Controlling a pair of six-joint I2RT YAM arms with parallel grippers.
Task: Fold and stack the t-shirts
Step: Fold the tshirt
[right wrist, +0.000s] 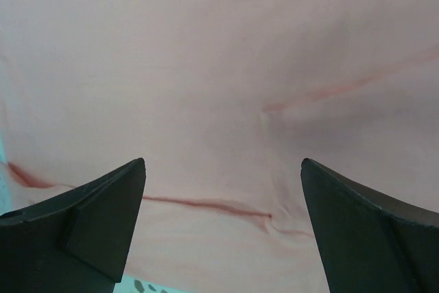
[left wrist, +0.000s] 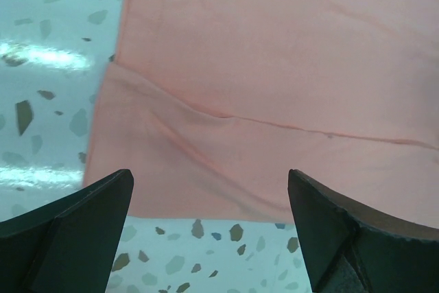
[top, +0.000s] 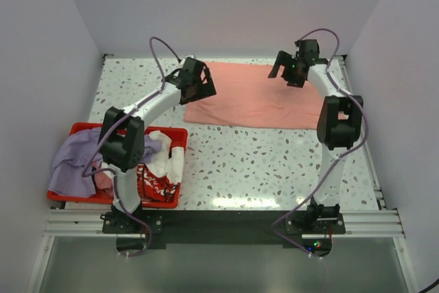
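White walls (top: 226, 5), speckled table (top: 274, 162), salmon-pink tee (top: 254, 94) lying flat, red crate (top: 75, 199)

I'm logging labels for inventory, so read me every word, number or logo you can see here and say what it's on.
No text can be read in any view.
Red print on the white cloth t-shirt in the red plastic crate: too small and crumpled to read.
Plain salmon-pink cloth t-shirt, lying flat: no print or label visible.
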